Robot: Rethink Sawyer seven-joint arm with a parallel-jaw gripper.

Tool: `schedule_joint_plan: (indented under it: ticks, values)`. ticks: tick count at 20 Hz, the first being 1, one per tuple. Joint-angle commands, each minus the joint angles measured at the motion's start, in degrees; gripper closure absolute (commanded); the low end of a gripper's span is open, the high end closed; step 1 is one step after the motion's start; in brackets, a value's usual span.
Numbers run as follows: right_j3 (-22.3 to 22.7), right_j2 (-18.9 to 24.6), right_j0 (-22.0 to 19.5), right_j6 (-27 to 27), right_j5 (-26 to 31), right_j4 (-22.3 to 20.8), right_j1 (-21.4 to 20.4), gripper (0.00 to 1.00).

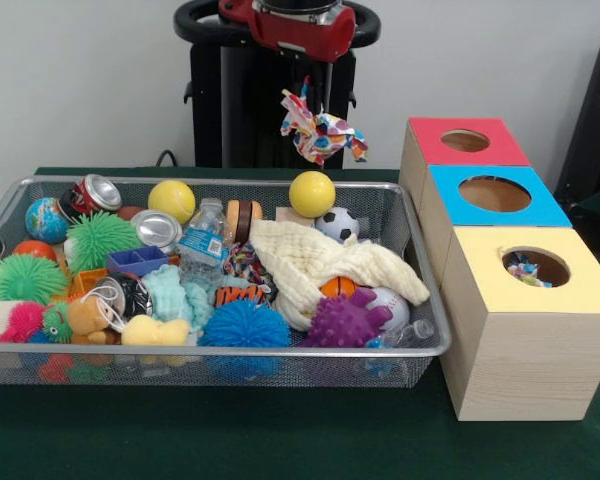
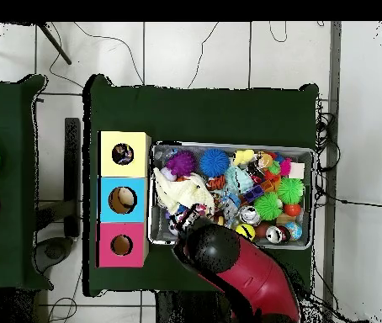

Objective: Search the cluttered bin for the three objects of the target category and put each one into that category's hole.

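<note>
My gripper (image 1: 308,96) hangs under the red arm above the far edge of the wire mesh bin (image 1: 210,352). It is shut on a small printed fabric piece (image 1: 322,133), which dangles in the air. In the overhead view the arm (image 2: 228,261) covers the gripper over the bin's (image 2: 232,146) corner. Another printed piece (image 1: 525,268) lies inside the round hole (image 1: 536,266) of the yellow-topped cube (image 1: 480,285), at the right. That hole also shows in the overhead view (image 2: 123,154). I cannot make out a further printed piece among the clutter.
A blue-topped cube (image 1: 545,208) and a red-topped cube (image 1: 430,148) stand in a row behind the yellow one. The bin holds a cream cloth (image 1: 310,262), yellow balls (image 1: 312,193), spiky balls, cans and a bottle. The black pedestal (image 1: 240,110) stands behind.
</note>
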Motion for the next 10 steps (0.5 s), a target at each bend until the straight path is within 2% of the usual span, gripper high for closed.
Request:
schedule_joint_plan:
  ticks: [1, 4, 10]
  values:
    - [1.76, 0.96, 1.62, 16.89, -1.06, 3.2, 2.27, 1.0]
    - [-0.46, -0.27, 3.01, 18.7, 1.35, 2.89, 2.99, 1.0]
    - [-2.7, -0.7, 5.49, 21.92, 1.82, 3.73, 4.43, 1.0]
